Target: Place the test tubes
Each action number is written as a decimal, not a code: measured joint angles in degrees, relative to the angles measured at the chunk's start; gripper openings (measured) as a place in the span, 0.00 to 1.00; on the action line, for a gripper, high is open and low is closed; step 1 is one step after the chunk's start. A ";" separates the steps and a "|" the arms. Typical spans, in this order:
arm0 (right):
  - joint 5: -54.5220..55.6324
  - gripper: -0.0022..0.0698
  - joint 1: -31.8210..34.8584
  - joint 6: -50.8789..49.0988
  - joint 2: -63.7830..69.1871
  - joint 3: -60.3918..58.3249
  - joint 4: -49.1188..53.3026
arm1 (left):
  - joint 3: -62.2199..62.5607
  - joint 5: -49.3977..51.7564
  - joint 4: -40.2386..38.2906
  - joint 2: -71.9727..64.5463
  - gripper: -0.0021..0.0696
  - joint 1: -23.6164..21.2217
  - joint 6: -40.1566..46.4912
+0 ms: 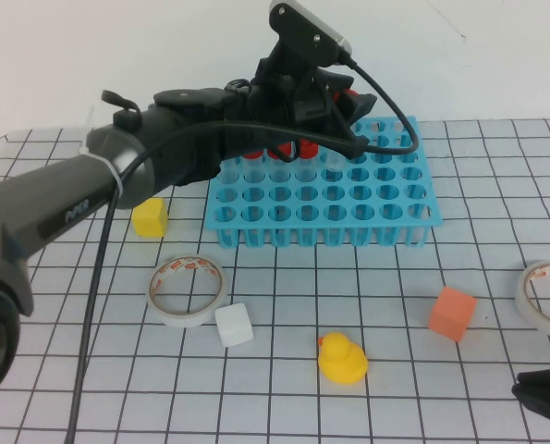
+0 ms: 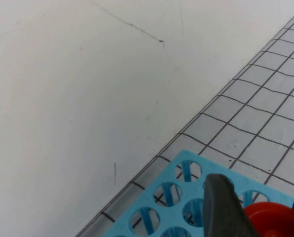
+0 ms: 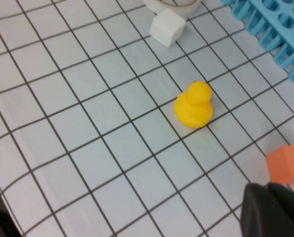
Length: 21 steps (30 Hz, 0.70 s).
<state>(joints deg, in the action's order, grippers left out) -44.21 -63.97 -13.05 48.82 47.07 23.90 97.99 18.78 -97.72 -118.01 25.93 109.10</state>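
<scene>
The left gripper (image 1: 337,104) hangs over the rear rows of the blue test tube rack (image 1: 330,225), which sits at 12 o'clock on the gridded table (image 1: 284,407). In the left wrist view its dark fingers (image 2: 221,207) appear clamped on a red-capped test tube (image 2: 273,219). Only the red cap shows; the tube's body is hidden. From the way the hand points down, I judge the long axis near upright, with the open holes straight beneath. I cannot tell whether its foot is already in a hole. Other red caps (image 1: 282,150) stand in the rear row toward 11 o'clock, just beside the hand. The coming move turns on keeping the tube upright over a free hole. The left arm is far nearer. The right gripper (image 1: 544,398) lies at 5 o'clock, fingers together and holding nothing, well apart from the rack, with a yellow rubber duck (image 1: 341,359) at 6 o'clock
</scene>
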 joint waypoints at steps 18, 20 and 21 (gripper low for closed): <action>-2.28 0.03 0.00 -1.48 0.00 0.00 1.11 | 0.44 -1.90 0.00 -0.99 0.38 0.09 0.00; -2.39 0.03 0.00 -1.48 0.00 0.00 1.11 | 0.44 -1.90 0.00 -0.99 0.38 0.09 0.00; -2.39 0.03 0.00 -1.48 0.00 0.00 1.11 | 0.44 -1.80 0.00 -1.08 0.38 0.09 0.00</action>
<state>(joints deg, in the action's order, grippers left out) -46.60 -63.97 -14.53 48.82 47.07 25.00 98.43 16.98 -97.72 -119.09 26.02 109.10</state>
